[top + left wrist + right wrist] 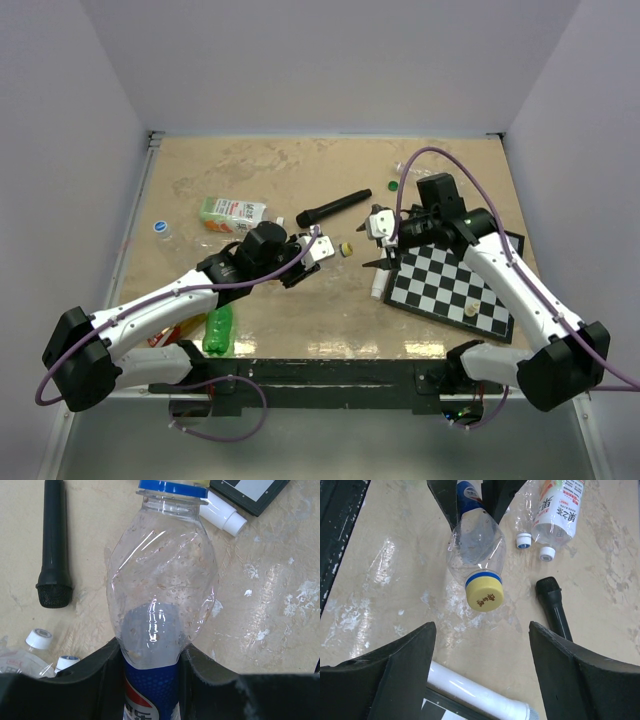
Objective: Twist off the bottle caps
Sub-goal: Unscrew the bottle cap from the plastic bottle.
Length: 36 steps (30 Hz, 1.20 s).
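Observation:
A clear crinkled bottle with a blue Pepsi label (160, 580) is held off the table, my left gripper (150, 680) shut round its labelled body. Its yellow cap (485, 594) sits on the neck above a blue ring and points toward my right gripper (482, 650). That gripper is open, its fingers wide apart and a short way back from the cap, touching nothing. From above, the left gripper (310, 250) and the right gripper (378, 240) face each other with the yellow cap (346, 248) between them.
A black microphone (333, 209) lies behind the bottle and a white microphone (378, 285) lies along the chessboard (450, 285). A bottle with a white-and-green label (232, 214), a green bottle (218, 330), a loose green cap (393, 185) and clear bottles with white caps (546, 553) lie around.

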Each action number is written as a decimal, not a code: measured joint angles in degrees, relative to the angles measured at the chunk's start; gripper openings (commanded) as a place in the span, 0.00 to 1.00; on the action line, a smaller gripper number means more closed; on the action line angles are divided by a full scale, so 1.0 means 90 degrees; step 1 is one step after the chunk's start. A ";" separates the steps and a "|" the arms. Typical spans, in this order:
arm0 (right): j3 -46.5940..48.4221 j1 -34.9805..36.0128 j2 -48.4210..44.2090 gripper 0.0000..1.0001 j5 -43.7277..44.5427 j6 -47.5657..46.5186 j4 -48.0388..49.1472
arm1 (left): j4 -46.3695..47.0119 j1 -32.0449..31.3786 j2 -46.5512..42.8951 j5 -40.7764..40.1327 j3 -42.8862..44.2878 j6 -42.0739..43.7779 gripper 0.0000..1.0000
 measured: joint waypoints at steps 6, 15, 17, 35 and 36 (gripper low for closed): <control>0.0000 -0.0005 -0.0410 0.78 0.0185 0.0928 0.0068 | 0.0000 0.0000 0.0000 -0.0002 0.0000 0.0000 0.00; 0.0114 -0.0012 -0.0219 0.76 0.0335 0.2800 0.0529 | 0.0000 0.0000 0.0000 -0.0002 0.0000 -0.0002 0.00; 0.0131 -0.0012 -0.0068 0.76 0.0345 0.3305 0.0687 | 0.0000 0.0000 0.0000 -0.0015 0.0000 -0.0002 0.00; 0.0126 -0.0015 0.0464 0.71 0.0153 0.6139 0.1625 | 0.0000 0.0000 0.0000 -0.0056 0.0000 -0.0007 0.00; 0.0124 0.0007 0.0527 0.70 0.0160 0.6188 0.1644 | 0.0000 0.0000 0.0000 -0.0070 0.0000 -0.0007 0.00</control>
